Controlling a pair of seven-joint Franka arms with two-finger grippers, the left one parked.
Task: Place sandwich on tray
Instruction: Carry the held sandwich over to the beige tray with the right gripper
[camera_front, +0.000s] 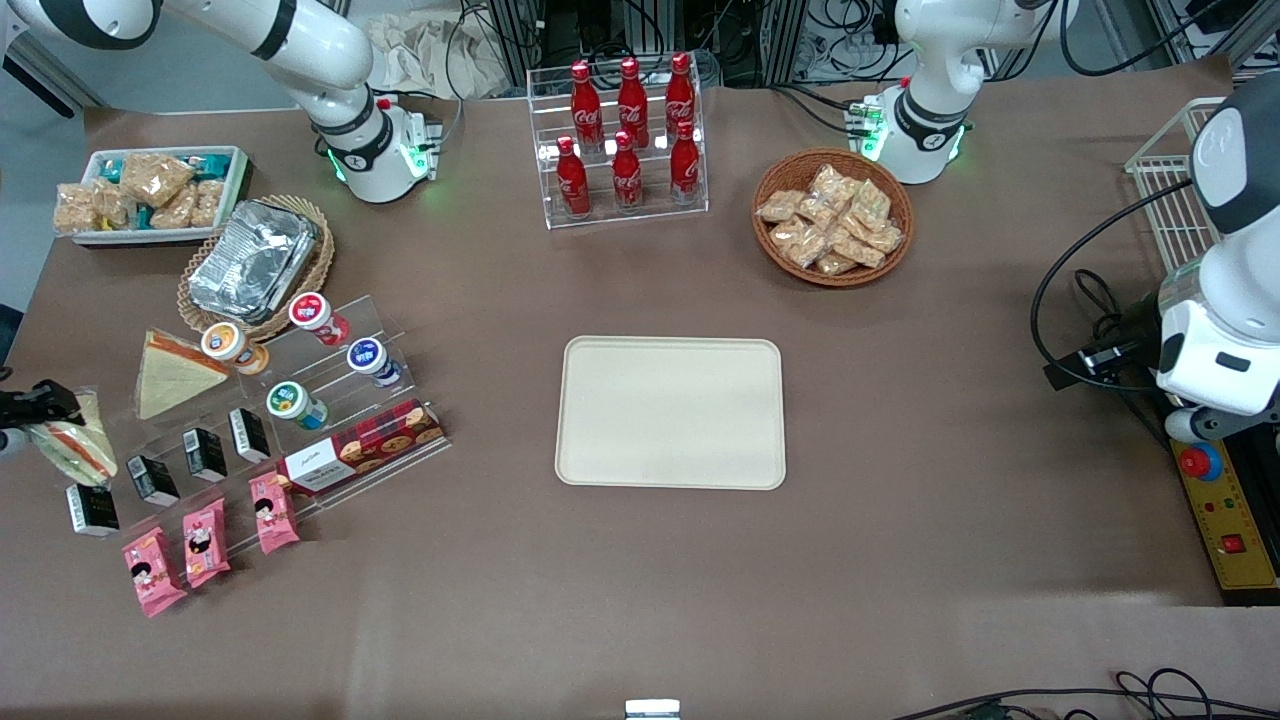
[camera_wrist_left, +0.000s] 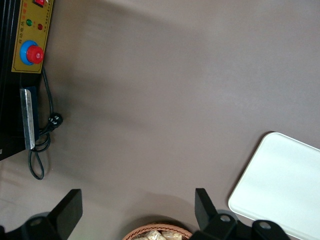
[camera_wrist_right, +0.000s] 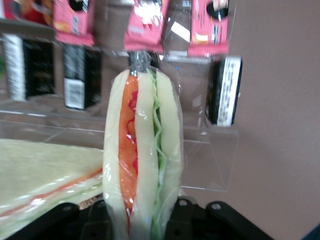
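Right wrist view | tool (camera_wrist_right: 142, 212) clamps glossy film-wrapped wedge sandwich (camera_wrist_right: 142, 150) | tray (camera_front: 670, 412) smooth, matte

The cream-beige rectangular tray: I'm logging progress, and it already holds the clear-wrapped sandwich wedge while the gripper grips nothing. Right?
Not right. In the front view the cream-beige rectangular tray is bare; the right wrist view shows the clear-wrapped sandwich wedge held in the gripper, at the working arm's end of the table.
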